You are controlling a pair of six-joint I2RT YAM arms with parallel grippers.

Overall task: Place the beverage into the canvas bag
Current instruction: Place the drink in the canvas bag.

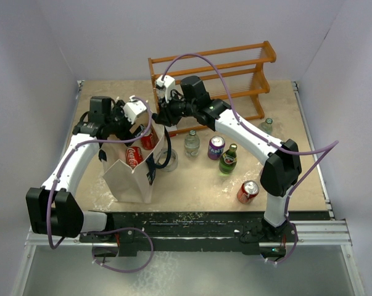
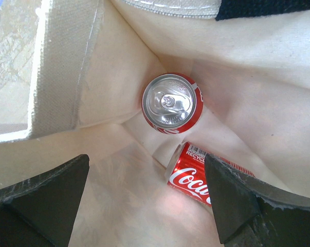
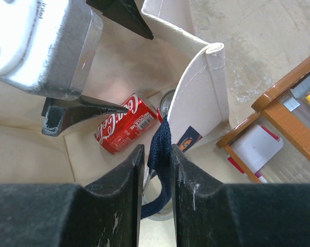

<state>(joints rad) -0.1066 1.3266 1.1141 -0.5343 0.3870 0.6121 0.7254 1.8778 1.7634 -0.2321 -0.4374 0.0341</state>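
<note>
The bag [image 1: 133,179] is matt cream canvas, coarsely woven; its strap [image 3: 160,149] is navy webbing. The upright can [image 2: 171,103] is glossy red painted metal with a bright silver top. At the tabletop's [image 1: 198,185] far edge, the rack [image 1: 269,54] is varnished orange wood. The tabletop looks matt, mottled beige.

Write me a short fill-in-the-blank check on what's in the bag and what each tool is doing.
The bag holds ____ red cans. One can stands upright; the other can lies on its ____. The right tool pinches the navy strap of the ____. The left tool hangs over the bag with jaws ____.
Missing: two; side; bag; open.
</note>
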